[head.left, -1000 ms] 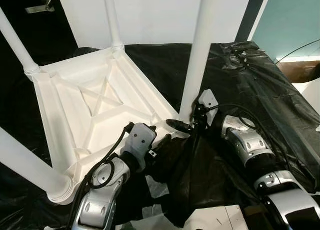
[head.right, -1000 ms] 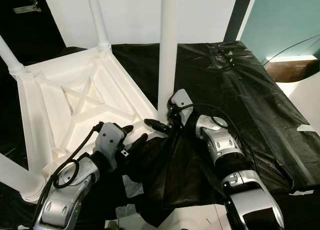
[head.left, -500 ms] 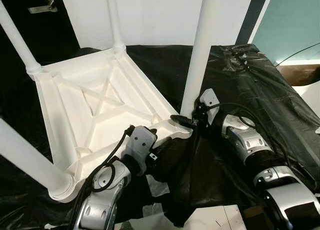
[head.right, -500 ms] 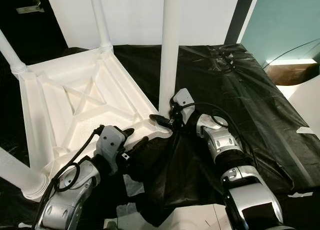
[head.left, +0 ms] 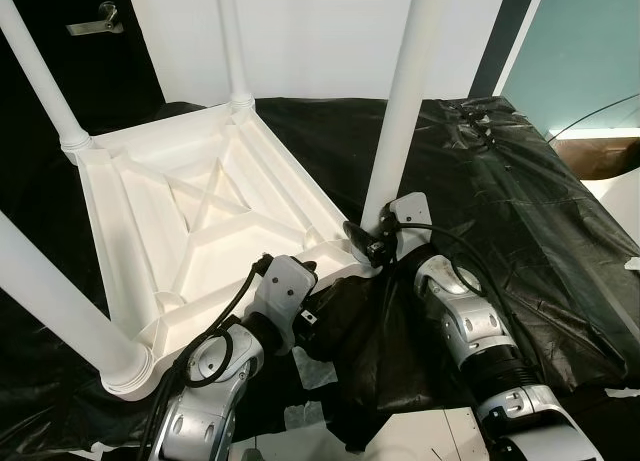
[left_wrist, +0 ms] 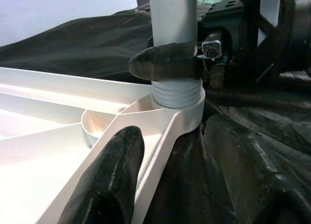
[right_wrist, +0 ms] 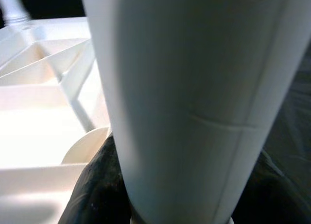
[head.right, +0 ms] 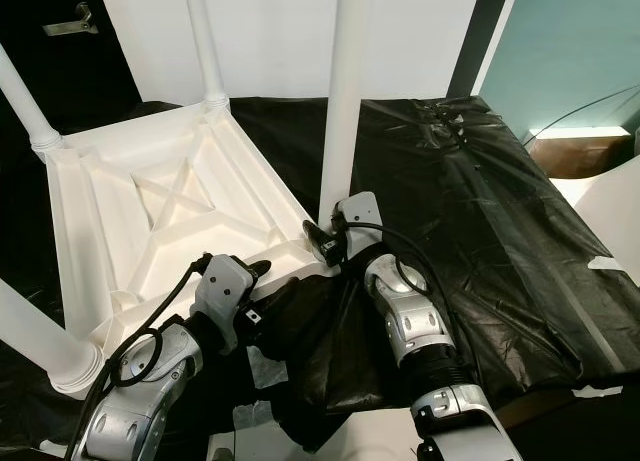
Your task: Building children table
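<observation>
From the head, an upturned white table (head.left: 190, 221) was seen on black sheeting (head.left: 520, 201) before a white wall (head.left: 310, 31), a door handle (head.left: 95, 19) behind. In the left wrist view, the right gripper (left_wrist: 167, 63) was clamped round a leg (left_wrist: 172, 20) at its socket, while the left gripper (left_wrist: 170, 175) was spread across the frame's corner. In the right wrist view, that leg was pressed between dark fingers (right_wrist: 97, 185).

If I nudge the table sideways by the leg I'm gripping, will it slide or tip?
Probably slide: the table lies upside down on its flat top, a wide base. It looks like thin ribbed plastic, so likely light. The plastic sheet beneath is loose and may bunch. The right gripper holds the leg near its base, so little tipping leverage.
</observation>
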You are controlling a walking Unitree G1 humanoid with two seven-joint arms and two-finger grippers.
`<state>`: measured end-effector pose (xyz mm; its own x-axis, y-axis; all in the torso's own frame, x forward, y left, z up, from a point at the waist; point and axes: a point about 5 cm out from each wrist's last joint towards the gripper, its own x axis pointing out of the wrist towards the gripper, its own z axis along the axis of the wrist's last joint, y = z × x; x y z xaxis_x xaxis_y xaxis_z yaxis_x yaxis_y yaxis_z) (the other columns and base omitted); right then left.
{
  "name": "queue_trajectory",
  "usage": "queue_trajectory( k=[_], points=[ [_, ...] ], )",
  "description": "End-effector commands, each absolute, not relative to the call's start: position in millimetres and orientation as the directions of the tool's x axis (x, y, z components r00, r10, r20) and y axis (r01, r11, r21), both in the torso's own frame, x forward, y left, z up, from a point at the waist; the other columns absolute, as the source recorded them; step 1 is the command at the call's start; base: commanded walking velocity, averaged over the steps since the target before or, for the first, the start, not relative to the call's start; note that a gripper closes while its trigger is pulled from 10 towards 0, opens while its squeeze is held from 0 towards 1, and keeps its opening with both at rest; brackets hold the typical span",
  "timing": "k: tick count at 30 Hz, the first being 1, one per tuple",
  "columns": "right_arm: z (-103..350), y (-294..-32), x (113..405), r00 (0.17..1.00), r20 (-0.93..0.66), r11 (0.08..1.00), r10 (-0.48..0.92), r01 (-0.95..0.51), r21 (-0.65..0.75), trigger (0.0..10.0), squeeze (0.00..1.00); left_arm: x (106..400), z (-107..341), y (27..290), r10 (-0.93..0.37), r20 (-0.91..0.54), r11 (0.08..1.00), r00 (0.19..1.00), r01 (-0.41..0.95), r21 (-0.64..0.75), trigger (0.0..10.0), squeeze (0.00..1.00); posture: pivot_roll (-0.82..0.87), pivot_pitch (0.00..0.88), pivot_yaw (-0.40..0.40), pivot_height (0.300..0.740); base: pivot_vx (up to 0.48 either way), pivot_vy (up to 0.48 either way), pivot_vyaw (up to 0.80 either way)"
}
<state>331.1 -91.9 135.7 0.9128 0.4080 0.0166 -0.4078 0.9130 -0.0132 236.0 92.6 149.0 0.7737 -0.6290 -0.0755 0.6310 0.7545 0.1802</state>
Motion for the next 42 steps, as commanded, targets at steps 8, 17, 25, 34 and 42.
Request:
queue_trajectory(
  k=[8, 17, 25, 34, 42],
  points=[
    [116.7, -89.7, 319.0, 0.945, -0.064, 0.947, 0.32, -0.317, 0.058, 4.4, 0.0, 239.9, 149.6, 92.4, -0.611, -0.075, 0.767, 0.788, 0.613, 0.19, 10.0, 0.0, 0.13, 0.007, -0.023, 0.74, 0.0, 0.0, 0.0],
    [132.9, -92.3, 315.0, 0.939, -0.002, 0.938, 0.345, -0.345, 0.038, 10.0, 1.0, 241.3, 149.8, 93.0, -0.606, -0.071, 0.772, 0.792, 0.607, 0.188, 10.0, 0.0, 0.13, 0.014, -0.026, 0.74, 0.0, 0.0, 0.0],
    [144.2, -112.6, 315.5, 0.889, 0.068, 0.891, 0.452, -0.453, 0.0, 10.0, 1.0, 241.1, 148.8, 94.2, -0.588, -0.07, 0.785, 0.806, 0.589, 0.194, 10.0, 0.0, 0.13, 0.022, -0.032, 0.74, 0.0, 0.0, 0.0],
    [145.8, -129.6, 319.9, 0.734, 0.023, 0.734, 0.679, -0.677, -0.058, 10.0, 0.0, 239.4, 146.6, 100.0, -0.577, -0.074, 0.788, 0.814, 0.578, 0.212, 10.0, 0.0, 0.12, 0.029, -0.033, 0.74, 0.0, 0.0, 0.0],
    [147.2, -134.1, 332.7, 0.608, -0.045, 0.599, 0.793, -0.791, -0.129, 10.0, 0.0, 234.7, 144.4, 104.6, -0.624, -0.086, 0.741, 0.777, 0.623, 0.25, 10.0, 0.0, 0.13, 0.026, -0.026, 0.74, 0.0, 0.0, 0.0]
  ],
)
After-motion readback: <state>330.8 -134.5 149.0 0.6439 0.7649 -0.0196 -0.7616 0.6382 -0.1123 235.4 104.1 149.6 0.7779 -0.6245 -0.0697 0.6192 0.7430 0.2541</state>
